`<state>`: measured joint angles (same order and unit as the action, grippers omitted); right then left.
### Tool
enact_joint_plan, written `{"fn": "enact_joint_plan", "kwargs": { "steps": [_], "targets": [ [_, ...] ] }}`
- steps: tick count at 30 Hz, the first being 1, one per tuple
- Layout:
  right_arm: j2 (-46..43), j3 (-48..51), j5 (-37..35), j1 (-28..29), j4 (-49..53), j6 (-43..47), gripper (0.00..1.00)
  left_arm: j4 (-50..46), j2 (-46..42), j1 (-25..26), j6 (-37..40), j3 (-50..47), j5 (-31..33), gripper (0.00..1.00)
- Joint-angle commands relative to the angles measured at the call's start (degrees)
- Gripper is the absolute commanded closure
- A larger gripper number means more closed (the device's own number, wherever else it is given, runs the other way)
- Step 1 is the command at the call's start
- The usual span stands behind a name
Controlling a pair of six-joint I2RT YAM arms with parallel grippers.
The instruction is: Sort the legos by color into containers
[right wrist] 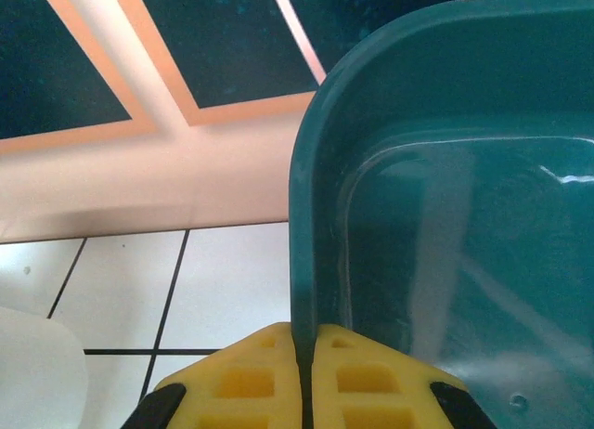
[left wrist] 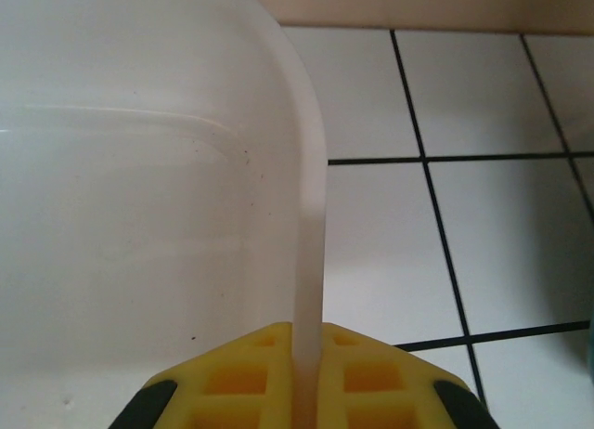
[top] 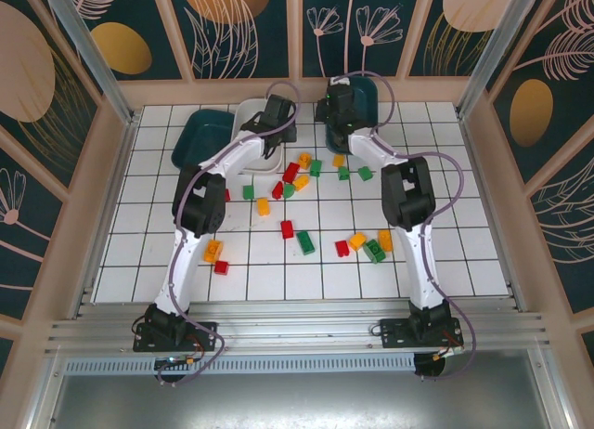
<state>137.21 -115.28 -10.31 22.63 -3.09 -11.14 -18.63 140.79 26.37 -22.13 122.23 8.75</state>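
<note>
White container has its rim clamped between the left jaws, teal container between the right jaws.

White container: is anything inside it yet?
From the left wrist, the white container shows a bare interior. The left gripper, shut on its rim, covers the nearest part, so that part is unseen.

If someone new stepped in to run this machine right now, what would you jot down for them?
Left gripper: shut on the white tub rim.
Right gripper: shut on the rim of a teal tub.
Second teal tub sits at the far left.
Legos lie scattered on the tiled table.
Done: no brick seen in any tub.
Left: sort all by color.
</note>
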Motion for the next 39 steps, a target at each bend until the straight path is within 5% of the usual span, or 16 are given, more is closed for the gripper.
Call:
{"fn": "enact_joint_plan", "kwargs": {
  "steps": [1,3,9,21,29,39],
  "targets": [
    [3.27,-6.2,-1.08,0.08,2.27,0.32,1.0,1.89,2.06,-1.13,-1.56,-0.38,-1.2,1.0],
    [5.92,-10.67,-0.78,0.12,5.3,-0.55,1.0,2.02,2.6,-1.41,-2.32,-0.24,-2.42,1.0],
    [11.15,-20.75,2.13,-0.29,15.0,-4.26,0.99,-0.77,2.92,-1.85,-3.3,1.5,-5.76,0.74],
    [6.19,-20.43,8.92,-2.94,20.96,-7.48,0.62,-5.99,-8.87,-2.44,-1.23,3.37,-12.62,0.45],
    [-6.1,-4.94,9.16,-6.53,17.07,2.52,0.38,-5.33,-22.21,-9.31,2.92,-14.26,-10.15,0.33],
    [-2.39,-3.88,13.16,-12.8,24.12,14.61,0.25,-7.85,-24.48,-14.31,8.62,-23.96,-10.0,0.19]
  ]
}}
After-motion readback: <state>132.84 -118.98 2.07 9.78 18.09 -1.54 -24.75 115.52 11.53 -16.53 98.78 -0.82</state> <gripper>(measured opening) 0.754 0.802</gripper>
